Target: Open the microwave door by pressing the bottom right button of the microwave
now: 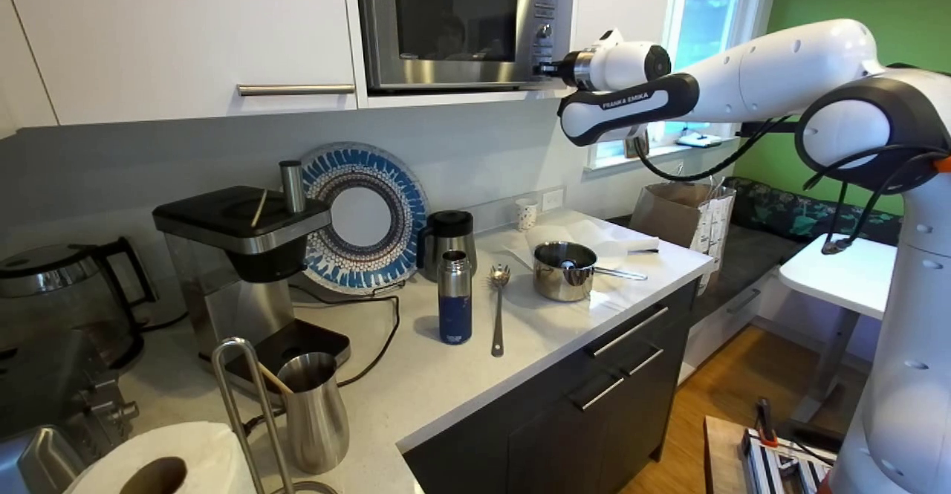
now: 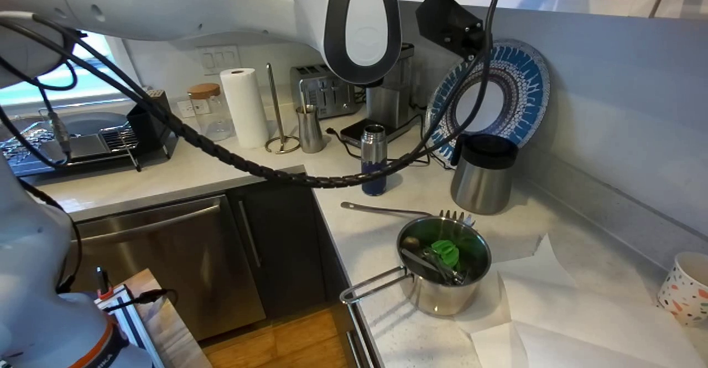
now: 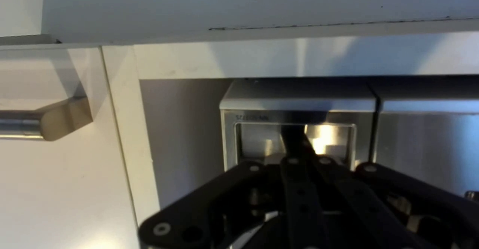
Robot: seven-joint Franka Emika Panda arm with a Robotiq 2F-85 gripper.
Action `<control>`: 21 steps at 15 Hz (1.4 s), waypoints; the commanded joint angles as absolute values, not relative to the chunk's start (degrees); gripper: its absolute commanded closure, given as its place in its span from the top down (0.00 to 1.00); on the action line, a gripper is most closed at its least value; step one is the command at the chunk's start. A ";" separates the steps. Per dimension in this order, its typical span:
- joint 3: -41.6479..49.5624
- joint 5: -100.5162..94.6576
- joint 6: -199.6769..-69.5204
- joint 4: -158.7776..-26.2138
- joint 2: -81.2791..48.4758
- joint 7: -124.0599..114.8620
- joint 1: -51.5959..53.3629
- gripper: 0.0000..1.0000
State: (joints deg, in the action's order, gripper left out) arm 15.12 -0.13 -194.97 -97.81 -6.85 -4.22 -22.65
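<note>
Evidently, the microwave (image 1: 455, 22) sits in a recess (image 3: 179, 129) above the counter (image 1: 449, 375), its button (image 3: 260, 140) low on the panel (image 1: 545, 15). The end effector (image 1: 544, 69) points there, fingers (image 3: 293, 181) pressed together; contact is unclear. Likely stiff and slick, the button wants a square push at its middle, no grip. "FRANKA EMIKA" marks the arm (image 1: 750, 70); the microwave's print is too small to read.

fingers (image 3: 295, 146) are showing black | microwave (image 1: 455, 18) facing them is gleaming silver | below them, plate (image 1: 361, 216) is showing blue-white rings, bottle (image 1: 455, 299) silver above navy
</note>
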 commanded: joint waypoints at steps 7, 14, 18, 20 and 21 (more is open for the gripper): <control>12.36 -3.17 -191.16 -92.81 -9.97 -4.56 -23.75 0.00; 5.63 -0.21 -175.95 -100.93 2.98 2.69 -27.68 0.00; 7.31 8.86 -166.35 -100.75 7.23 12.09 -26.08 0.00; 8.26 13.62 -163.25 -100.69 9.05 16.80 -25.52 0.00; 8.61 14.54 -160.98 -100.78 10.19 18.33 -25.71 0.00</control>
State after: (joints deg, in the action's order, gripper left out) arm 7.11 9.82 -165.83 -98.21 6.03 12.74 -26.82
